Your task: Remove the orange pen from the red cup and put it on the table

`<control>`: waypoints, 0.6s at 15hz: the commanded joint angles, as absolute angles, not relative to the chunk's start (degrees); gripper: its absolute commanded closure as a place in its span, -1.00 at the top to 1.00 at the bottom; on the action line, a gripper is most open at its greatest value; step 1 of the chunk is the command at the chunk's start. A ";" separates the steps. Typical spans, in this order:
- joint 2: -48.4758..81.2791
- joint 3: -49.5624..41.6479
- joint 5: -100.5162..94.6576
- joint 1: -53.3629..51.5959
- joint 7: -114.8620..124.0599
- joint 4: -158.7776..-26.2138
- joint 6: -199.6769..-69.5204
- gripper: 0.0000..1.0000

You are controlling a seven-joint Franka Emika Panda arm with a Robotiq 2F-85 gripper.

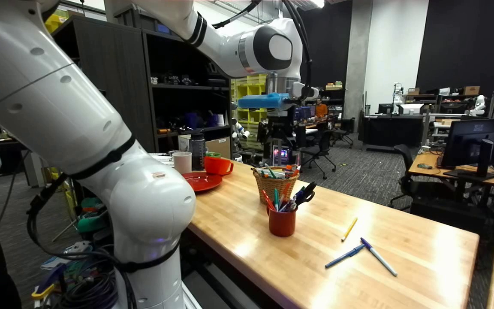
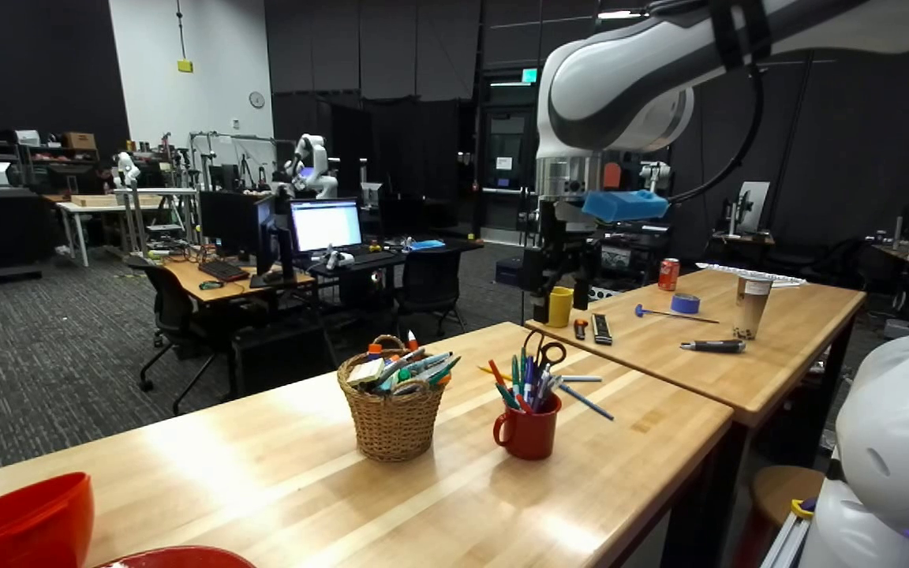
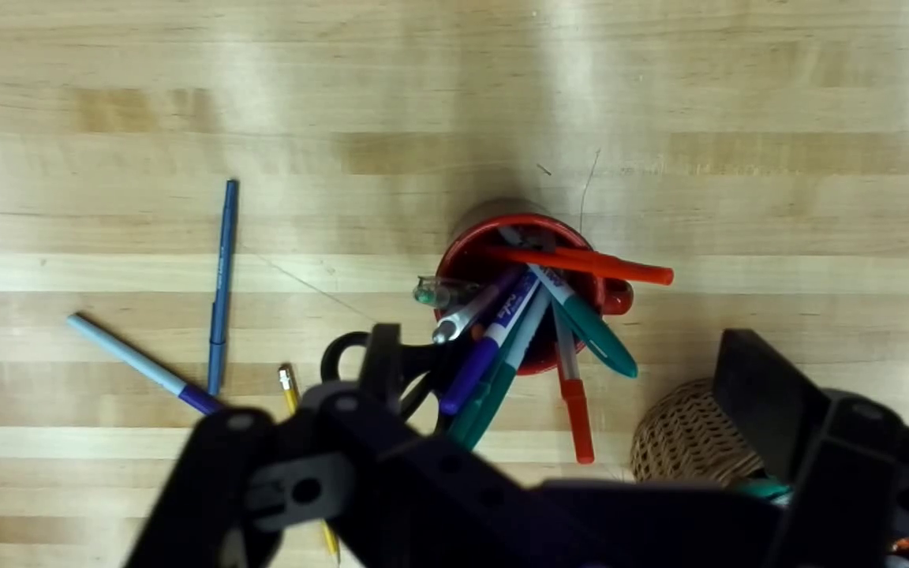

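Approach to the grasp, probably, with tool (image 3: 561,347) spread wide and empty in lower wrist frame. Likely orange pen (image 3: 600,263) leaning right out of red cup (image 3: 464,246), mid-frame; next, should centre over it, descend, pinch.
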State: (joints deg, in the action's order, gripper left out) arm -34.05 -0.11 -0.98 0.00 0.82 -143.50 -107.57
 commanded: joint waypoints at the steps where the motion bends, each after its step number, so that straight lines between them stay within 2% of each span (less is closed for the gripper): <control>1: -34.34 1.89 -1.27 -0.43 2.69 -144.15 -108.59 1.00; 9: -35.64 9.01 -2.19 -2.54 10.46 -151.06 -111.64 1.00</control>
State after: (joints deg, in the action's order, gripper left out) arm -34.11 7.22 -1.20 -1.58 7.19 -147.22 -109.02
